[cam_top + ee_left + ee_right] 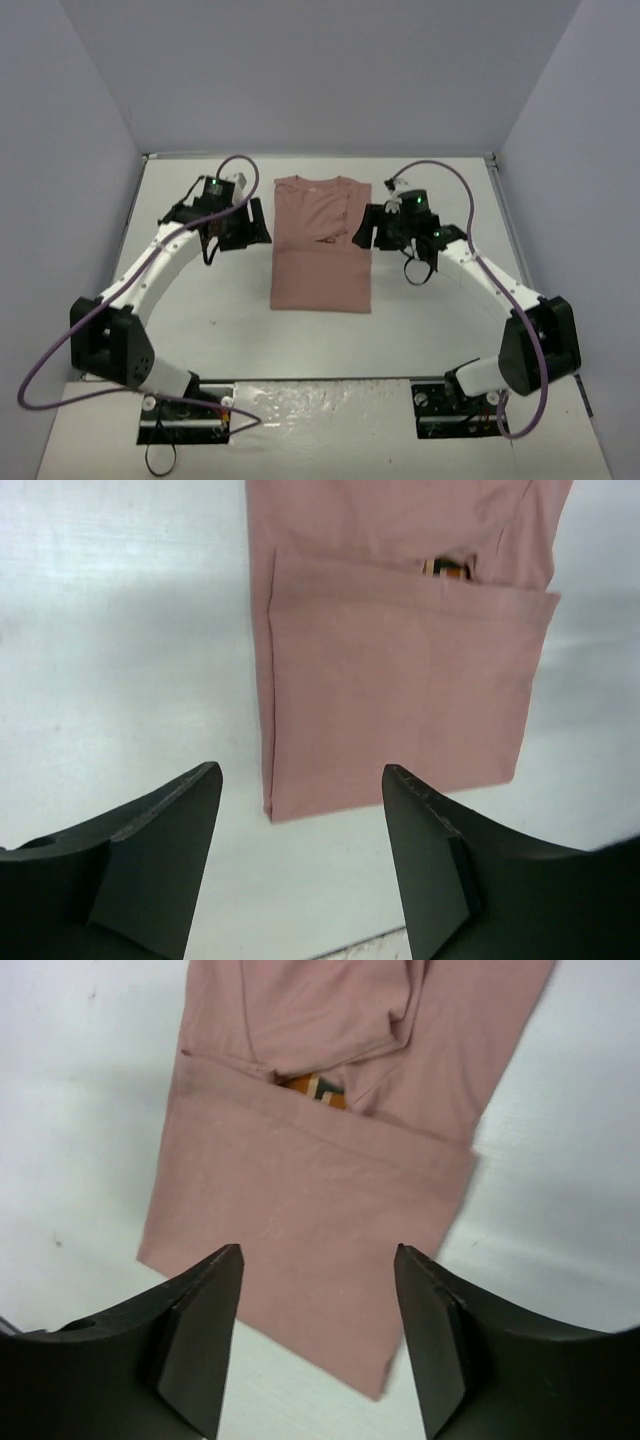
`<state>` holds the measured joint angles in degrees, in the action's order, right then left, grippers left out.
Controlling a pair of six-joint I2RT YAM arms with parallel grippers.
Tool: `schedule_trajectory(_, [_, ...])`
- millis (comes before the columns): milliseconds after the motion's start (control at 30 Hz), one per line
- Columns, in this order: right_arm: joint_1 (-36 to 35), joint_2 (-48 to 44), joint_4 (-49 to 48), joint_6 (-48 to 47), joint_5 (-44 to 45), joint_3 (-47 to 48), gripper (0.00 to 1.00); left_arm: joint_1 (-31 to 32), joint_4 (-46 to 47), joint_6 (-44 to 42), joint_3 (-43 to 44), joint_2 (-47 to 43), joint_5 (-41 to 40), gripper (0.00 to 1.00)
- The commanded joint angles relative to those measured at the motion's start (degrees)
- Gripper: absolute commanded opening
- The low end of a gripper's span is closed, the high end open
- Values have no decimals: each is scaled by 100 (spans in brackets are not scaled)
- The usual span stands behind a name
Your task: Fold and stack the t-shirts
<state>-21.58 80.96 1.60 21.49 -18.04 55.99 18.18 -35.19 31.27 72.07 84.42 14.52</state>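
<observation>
The dusty-pink t-shirt [322, 255] lies folded at the middle of the bench [200, 300], between the left hand [302, 772] and the right hand [318, 1250], both spread wide and holding nothing.

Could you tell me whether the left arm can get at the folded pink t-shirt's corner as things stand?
Probably yes: the left gripper hangs open over a corner of the t-shirt, and nothing lies between them.

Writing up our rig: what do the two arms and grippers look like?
The left arm and right arm have white links, black joints, a looping purple cable and a green light. The left gripper and right gripper have dark, wedge-shaped fingers.
</observation>
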Motion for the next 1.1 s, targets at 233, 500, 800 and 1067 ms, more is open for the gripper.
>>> schedule_trajectory(233, [-1523, -561, 657, 2237, 1911, -1538, 68, 920, 78, 880, -1573, 284, -417, 63])
schedule_trajectory(500, [-1875, -131, 636, 2554, 2371, -1459, 67, 924, 284, 811, -1533, 784, -617, 58])
schedule_trajectory(800, [-1987, 180, 618, 2681, 2582, -1429, 65, 955, 557, 890, -1701, 998, -612, 46])
schedule_trajectory(1067, [-2070, 421, 569, 2717, 2647, -1509, 58, 1038, 633, 881, -1682, 1229, -599, 30])
